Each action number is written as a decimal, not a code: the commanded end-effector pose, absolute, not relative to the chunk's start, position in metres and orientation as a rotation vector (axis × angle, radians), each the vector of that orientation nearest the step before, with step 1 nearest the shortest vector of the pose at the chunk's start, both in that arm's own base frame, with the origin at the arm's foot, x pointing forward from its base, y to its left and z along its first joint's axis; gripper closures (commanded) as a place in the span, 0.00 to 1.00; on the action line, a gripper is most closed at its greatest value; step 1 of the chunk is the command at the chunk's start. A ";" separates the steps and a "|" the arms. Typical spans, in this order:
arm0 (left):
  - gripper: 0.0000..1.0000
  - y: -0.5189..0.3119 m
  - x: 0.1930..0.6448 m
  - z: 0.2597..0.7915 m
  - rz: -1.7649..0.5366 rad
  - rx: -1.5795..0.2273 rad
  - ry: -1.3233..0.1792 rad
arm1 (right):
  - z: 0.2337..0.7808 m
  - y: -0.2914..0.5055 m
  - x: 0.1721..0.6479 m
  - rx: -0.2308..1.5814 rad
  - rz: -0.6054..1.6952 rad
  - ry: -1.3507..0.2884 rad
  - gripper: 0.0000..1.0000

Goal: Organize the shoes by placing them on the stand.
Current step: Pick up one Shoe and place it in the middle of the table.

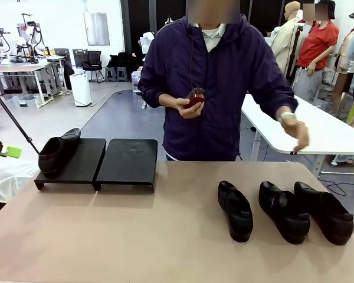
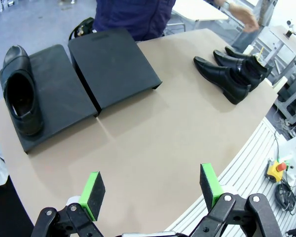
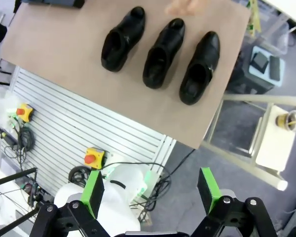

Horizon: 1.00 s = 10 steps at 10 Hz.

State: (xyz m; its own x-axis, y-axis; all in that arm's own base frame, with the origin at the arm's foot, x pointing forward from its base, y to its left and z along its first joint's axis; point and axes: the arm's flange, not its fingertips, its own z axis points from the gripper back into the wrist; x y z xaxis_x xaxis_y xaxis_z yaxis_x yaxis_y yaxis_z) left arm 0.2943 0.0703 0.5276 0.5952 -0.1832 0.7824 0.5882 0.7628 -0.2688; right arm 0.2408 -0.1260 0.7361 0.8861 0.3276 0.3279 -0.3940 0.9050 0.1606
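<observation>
Shoes, left: one black glossy leather dress shoe [image 1: 58,152] lay on the left panel of the stand, toe toward the far side.
Stand: low flat black rectangular rack [image 1: 127,162], two panels side by side at the tan tabletop's [image 1: 165,242] far left.
Left gripper [image 2: 151,188]: black fingers with green pads, raised above the near table edge, jaws spread wide, gripping nothing.
Person: stood at the far edge; one hand [image 1: 187,105] held a small round reddish object at chest height, the other hand [image 1: 298,134] reached out sideways, blurred.
Shoes, right: left shoe [image 1: 235,210], middle shoe [image 1: 283,211] and right shoe [image 1: 323,212] sat in a row on the tabletop.
Right gripper [image 3: 151,190]: hung high beyond the table's edge, jaws wide apart, empty.
</observation>
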 end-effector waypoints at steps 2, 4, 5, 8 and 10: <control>0.00 0.070 0.291 0.526 -0.481 -0.541 -0.812 | 0.714 -0.059 0.262 0.212 0.387 -0.318 0.00; 0.00 0.070 0.291 0.526 -0.481 -0.541 -0.812 | 0.678 0.014 0.290 0.203 0.426 -0.308 0.00; 0.00 0.070 0.291 0.526 -0.481 -0.541 -0.812 | 0.655 0.053 0.305 0.241 0.485 -0.293 0.00; 0.00 0.070 0.291 0.526 -0.481 -0.541 -0.812 | 0.582 0.165 0.348 0.163 0.511 -0.316 0.00; 0.00 0.070 0.291 0.526 -0.481 -0.541 -0.812 | 0.540 0.209 0.384 0.097 0.524 -0.346 0.00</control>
State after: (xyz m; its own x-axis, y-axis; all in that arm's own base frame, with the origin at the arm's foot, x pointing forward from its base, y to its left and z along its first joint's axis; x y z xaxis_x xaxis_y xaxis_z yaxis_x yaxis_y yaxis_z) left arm 0.2942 0.0700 0.5276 0.5953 -0.1842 0.7821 0.5885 0.7627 -0.2683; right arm 0.3576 0.2019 0.5482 0.7991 0.4932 0.3439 -0.5366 0.8430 0.0379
